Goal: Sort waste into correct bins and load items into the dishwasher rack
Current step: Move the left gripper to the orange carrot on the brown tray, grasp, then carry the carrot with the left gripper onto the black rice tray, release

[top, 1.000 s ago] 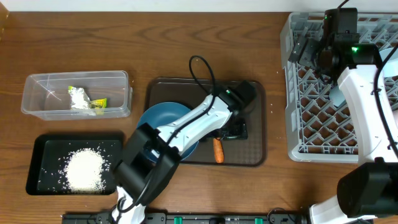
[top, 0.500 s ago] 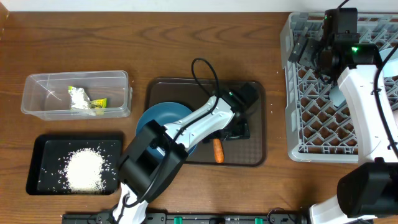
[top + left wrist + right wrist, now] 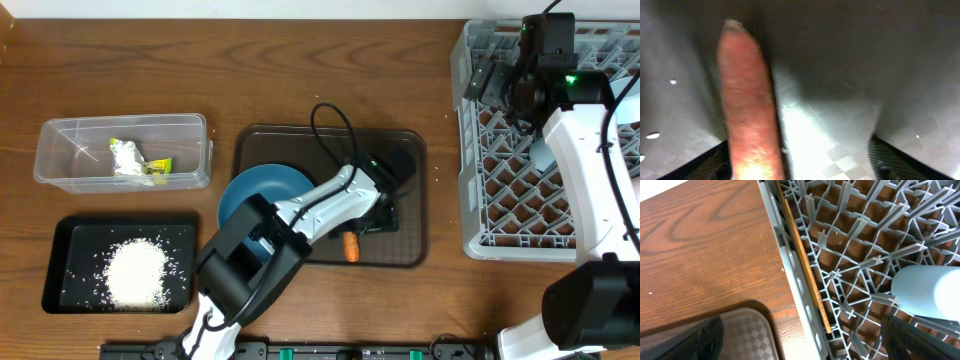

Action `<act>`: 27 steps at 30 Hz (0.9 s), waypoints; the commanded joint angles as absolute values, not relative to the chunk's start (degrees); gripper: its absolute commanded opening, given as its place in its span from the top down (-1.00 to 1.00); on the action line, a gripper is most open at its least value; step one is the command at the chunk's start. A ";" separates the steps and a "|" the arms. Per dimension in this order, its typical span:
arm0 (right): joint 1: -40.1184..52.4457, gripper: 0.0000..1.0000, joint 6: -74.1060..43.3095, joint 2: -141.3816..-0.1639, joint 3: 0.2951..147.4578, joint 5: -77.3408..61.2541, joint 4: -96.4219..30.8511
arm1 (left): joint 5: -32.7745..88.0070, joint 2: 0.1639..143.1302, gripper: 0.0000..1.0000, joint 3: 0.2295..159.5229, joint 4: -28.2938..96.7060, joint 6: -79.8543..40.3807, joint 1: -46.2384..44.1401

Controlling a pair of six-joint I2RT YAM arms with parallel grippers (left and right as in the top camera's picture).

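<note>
An orange carrot lies on the brown tray between the wide-apart fingers of my left gripper, close to the left finger with no visible contact; this gripper is open. Overhead, only the carrot's near end shows beside the left gripper. A dark-blue bowl sits on the tray's left part. My right gripper hangs open over the left wall of the grey rack. In the rack lie a wooden chopstick and a pale-blue cup.
The clear tub at the left holds the crumpled wrapper. In front of it, the black tray holds the heap of rice. My left arm lies across the bowl and the brown tray.
My left gripper has come down around the carrot, covering more of it from above, and its jaws have begun to narrow. The right arm has not moved.
</note>
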State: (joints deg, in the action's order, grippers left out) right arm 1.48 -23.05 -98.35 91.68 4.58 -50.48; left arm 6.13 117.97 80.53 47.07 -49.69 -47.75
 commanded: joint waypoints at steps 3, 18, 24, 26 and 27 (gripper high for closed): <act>1.26 -0.99 -23.53 -98.04 92.75 5.13 -50.54 | 4.71 118.87 -0.39 79.66 46.41 -49.87 -49.28; 1.26 -0.98 -23.55 -98.04 92.75 5.15 -50.52 | 3.14 118.10 0.46 80.49 50.81 -48.73 -47.86; 1.26 -0.98 -23.55 -98.04 92.75 5.15 -50.52 | 3.14 115.59 0.46 80.49 52.31 -48.47 -47.00; 1.26 -0.99 -23.55 -98.04 92.75 5.13 -50.52 | 3.14 114.30 0.46 80.51 52.64 -48.05 -46.87; 1.26 -0.99 -23.55 -98.04 92.75 5.15 -50.54 | 3.16 113.43 0.46 80.51 52.82 -47.62 -46.65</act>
State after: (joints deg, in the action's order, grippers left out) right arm 1.48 -23.05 -98.35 91.68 4.56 -50.48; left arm 4.40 116.92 80.64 52.27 -49.06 -47.07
